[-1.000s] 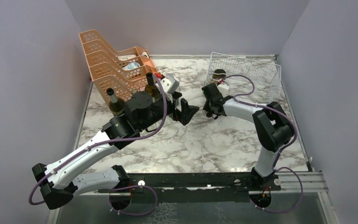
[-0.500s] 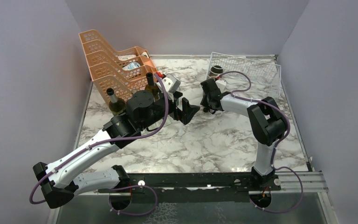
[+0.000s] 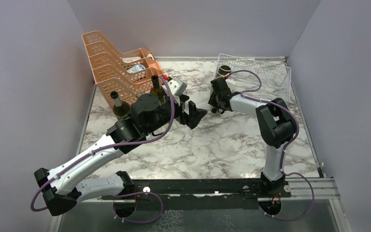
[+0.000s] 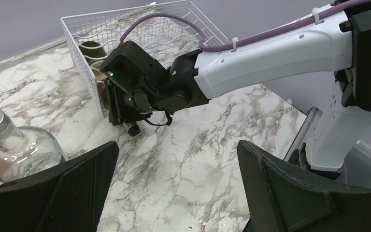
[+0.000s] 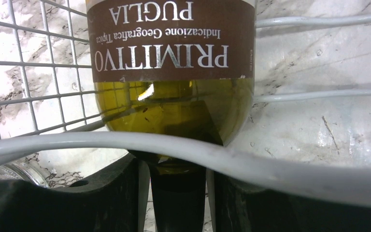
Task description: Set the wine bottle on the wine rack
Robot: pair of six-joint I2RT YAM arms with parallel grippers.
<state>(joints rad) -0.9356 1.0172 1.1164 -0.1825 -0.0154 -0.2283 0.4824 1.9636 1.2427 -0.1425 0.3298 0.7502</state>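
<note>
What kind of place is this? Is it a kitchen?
Probably a robot test booth, not a kitchen: the left arm and right arm are fixed at the edge of a marble-look table, plain walls box it in, with a wine rack as a prop.

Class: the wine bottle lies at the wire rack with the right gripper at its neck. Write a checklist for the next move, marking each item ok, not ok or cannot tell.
1. wine bottle body lying in a wine rack cradle: ok.
2. right gripper free of the neck: cannot tell; the neck sits between its fingers.
3. left gripper open and empty: ok.
4. Room to back the right gripper out: cannot tell; the left gripper hovers close by.
</note>
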